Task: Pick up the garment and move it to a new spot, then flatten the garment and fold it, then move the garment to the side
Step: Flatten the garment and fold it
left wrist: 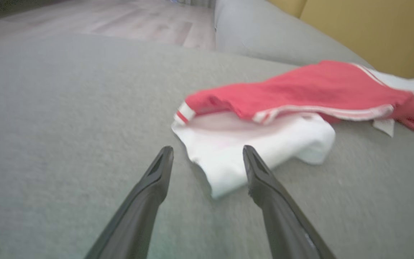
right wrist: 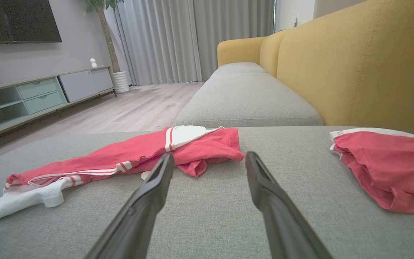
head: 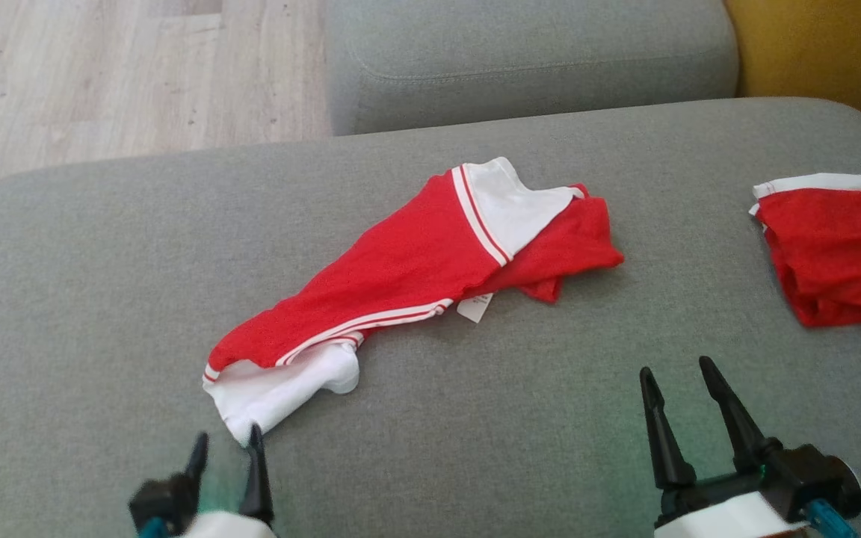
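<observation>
A red and white garment (head: pixel 408 269) lies stretched in a crumpled diagonal strip across the grey sofa seat (head: pixel 102 284), its white end nearest me. My left gripper (head: pixel 227 441) is open, its fingertips just at that white end (left wrist: pixel 235 151), holding nothing. In the left wrist view the white corner lies between and beyond the two fingers (left wrist: pixel 156 180). My right gripper (head: pixel 676 373) stands open over bare cushion, to the right of the garment (right wrist: pixel 128 158) and apart from it.
A second red and white piece of clothing (head: pixel 834 254) lies at the seat's right edge (right wrist: pixel 383 165). Another grey cushion (head: pixel 528 60) sits behind, a yellow backrest (right wrist: pixel 358 64) to the right, wooden floor (head: pixel 102 75) at the far left.
</observation>
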{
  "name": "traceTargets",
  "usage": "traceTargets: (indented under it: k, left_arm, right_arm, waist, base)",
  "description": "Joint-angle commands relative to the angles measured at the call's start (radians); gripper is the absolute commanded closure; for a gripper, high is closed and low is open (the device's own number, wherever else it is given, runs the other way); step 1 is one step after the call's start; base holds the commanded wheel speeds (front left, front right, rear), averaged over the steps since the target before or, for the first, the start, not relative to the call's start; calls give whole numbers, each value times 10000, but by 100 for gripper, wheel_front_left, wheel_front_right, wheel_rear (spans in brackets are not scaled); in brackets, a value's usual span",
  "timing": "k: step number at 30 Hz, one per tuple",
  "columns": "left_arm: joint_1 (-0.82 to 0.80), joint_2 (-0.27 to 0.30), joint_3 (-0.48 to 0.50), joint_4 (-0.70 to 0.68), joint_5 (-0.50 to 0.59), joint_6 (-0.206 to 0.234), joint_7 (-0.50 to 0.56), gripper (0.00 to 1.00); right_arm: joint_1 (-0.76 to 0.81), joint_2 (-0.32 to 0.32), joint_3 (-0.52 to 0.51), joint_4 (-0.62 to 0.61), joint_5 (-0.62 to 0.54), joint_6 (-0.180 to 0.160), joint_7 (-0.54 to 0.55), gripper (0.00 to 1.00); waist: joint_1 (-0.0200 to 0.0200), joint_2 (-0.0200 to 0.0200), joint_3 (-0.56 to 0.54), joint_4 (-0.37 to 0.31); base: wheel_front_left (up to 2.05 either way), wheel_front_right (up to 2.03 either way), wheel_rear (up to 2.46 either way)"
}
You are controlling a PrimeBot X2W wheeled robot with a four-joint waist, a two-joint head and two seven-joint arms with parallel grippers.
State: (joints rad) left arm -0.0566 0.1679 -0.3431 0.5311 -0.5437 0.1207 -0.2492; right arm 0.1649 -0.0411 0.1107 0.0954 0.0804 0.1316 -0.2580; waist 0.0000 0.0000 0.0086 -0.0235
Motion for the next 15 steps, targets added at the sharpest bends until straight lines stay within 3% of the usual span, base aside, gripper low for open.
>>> traceTargets:
  k: [1, 6, 15]
  left_arm:
    - [-260, 89, 185, -229, 185, -73, -123, 0]
    - [52, -59, -112, 318, 459, -319, -124, 0]
    - [-792, 317, -323, 1243, 1640, -1061, -125, 0]
  right_arm:
    - [-246, -91, 196, -312, 47, -9, -38, 0]
    - [-354, -91, 195, -331, 6, -9, -38, 0]
    - [-385, -232, 238, -300, -22, -9, -38, 0]
  waist:
    - [0, 0, 37, -57]
    - [0, 0, 181, -165]
    - [0, 0, 267, -250]
  base:
    - [0, 0, 0]
    - [0, 0, 0]
    - [0, 0, 0]
